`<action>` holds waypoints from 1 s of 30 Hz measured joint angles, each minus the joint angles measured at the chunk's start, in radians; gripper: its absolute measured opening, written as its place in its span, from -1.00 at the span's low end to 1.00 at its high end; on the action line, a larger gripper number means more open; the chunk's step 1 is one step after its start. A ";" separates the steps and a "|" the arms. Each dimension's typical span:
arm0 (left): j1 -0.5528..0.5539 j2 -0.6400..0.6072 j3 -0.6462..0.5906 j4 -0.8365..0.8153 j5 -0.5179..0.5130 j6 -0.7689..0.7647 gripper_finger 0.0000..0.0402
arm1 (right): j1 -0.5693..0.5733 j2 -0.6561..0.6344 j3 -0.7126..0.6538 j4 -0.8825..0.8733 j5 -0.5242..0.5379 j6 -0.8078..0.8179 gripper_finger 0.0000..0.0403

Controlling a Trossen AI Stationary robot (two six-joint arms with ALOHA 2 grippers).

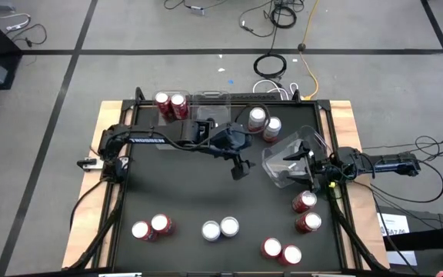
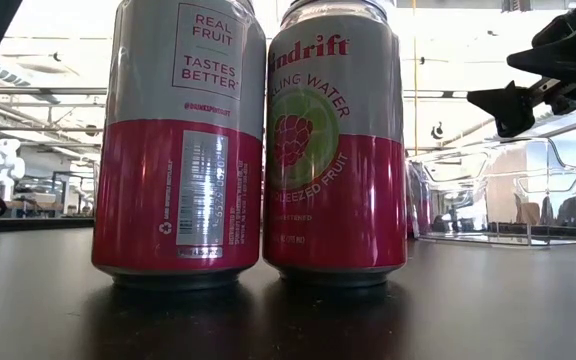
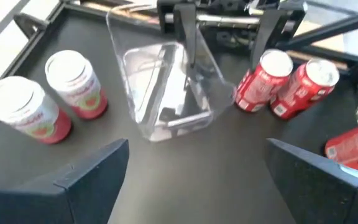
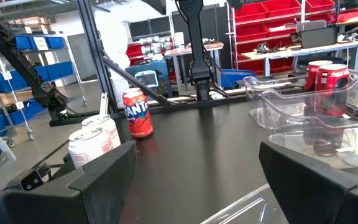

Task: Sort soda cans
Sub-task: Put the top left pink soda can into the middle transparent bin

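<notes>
We count twelve small cylindrical soda cans with shiny silver tops, standing in pairs across the black table top (image 1: pixel 183 200). Two red cans (image 1: pixel 171 104) stand touching at the far edge, left of centre. Two silver-and-pink cans (image 1: pixel 264 121) stand at the far edge, right of centre. Along the near side we see a red-bodied pair (image 1: pixel 151 226) on the left, a silver-topped pair (image 1: pixel 220 228) in the middle, and another red pair (image 1: pixel 281 250) toward the right. Two more red cans (image 1: pixel 306 211) stand by the right edge.

A clear rectangular plastic bin (image 1: pixel 292 156) sits tilted on the right side, and the right gripper (image 1: pixel 308 171) is at its rim; its fingers stand apart, though we cannot tell whether they pinch the wall. A second clear plastic bin (image 1: pixel 212 108) rests at the far edge between the two far pairs.

The left gripper (image 1: pixel 240 169) hangs over the table's middle, its dark fingers (image 3: pixel 86 177) spread wide with nothing between them.
</notes>
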 joint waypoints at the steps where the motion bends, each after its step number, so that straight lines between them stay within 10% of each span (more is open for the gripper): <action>1: 0.000 0.000 0.000 0.010 0.000 0.000 0.91 | 0.000 0.000 0.000 0.000 0.000 0.000 0.66; 22: 0.158 0.001 0.000 0.160 0.035 -0.083 0.91 | 0.000 0.000 0.000 0.000 0.000 0.000 0.66; 30: 0.281 0.001 0.000 0.261 0.058 0.210 0.91 | 0.000 0.000 0.000 0.000 0.000 0.000 0.66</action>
